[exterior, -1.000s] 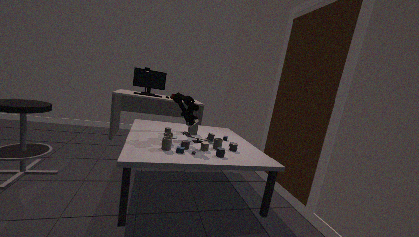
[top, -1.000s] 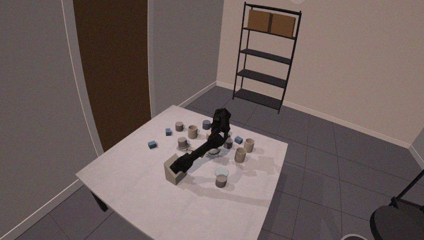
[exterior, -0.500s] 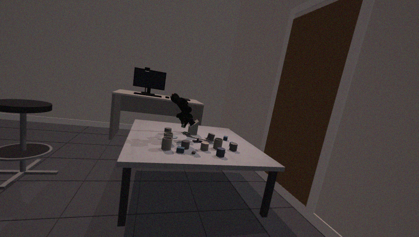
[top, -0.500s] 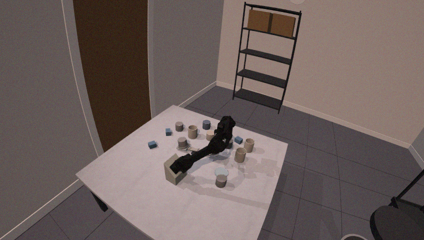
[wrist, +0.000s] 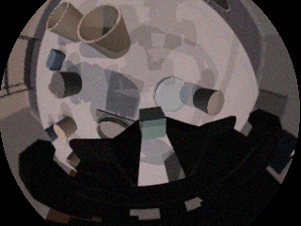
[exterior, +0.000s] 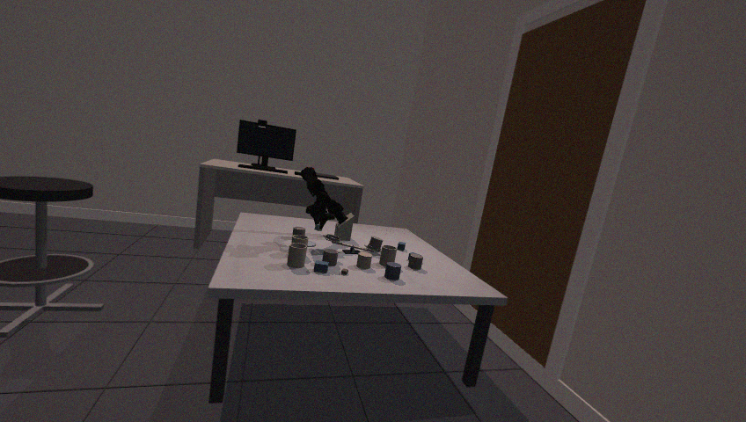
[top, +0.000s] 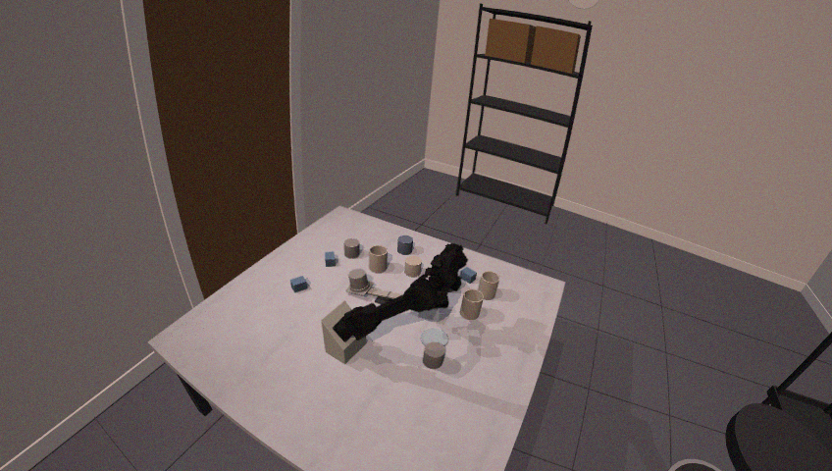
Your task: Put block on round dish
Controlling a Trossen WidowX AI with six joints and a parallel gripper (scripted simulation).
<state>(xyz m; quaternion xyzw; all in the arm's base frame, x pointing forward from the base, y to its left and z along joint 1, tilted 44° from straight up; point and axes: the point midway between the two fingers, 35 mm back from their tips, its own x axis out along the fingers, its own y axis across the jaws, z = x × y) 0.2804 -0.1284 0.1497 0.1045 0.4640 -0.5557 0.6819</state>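
My gripper [wrist: 150, 121] [exterior: 318, 226] is shut on a small grey-green block [wrist: 152, 129] and holds it above the table, pointing down. The pale round dish [top: 435, 337] [wrist: 170, 95] lies beyond and right of the fingers in the wrist view, with nothing on it. A grey cup [top: 434, 355] [wrist: 202, 100] stands on the table close beside the dish. Another grey cup [top: 357, 279] [exterior: 375, 243] stands on one end of the balance [top: 379, 293]. The other end's ring [exterior: 332, 237] [wrist: 100, 128] bears no cup. My arm hides that ring in the top view.
Tan open cups [top: 471, 304] [top: 489, 285] [wrist: 103, 33] stand beyond the arm. Another tan cup [top: 378, 259], a blue cylinder [top: 404, 244] and a light cylinder [top: 412, 266] stand near the balance. Blue blocks [top: 298, 284] [top: 330, 259] [top: 468, 275] lie around.
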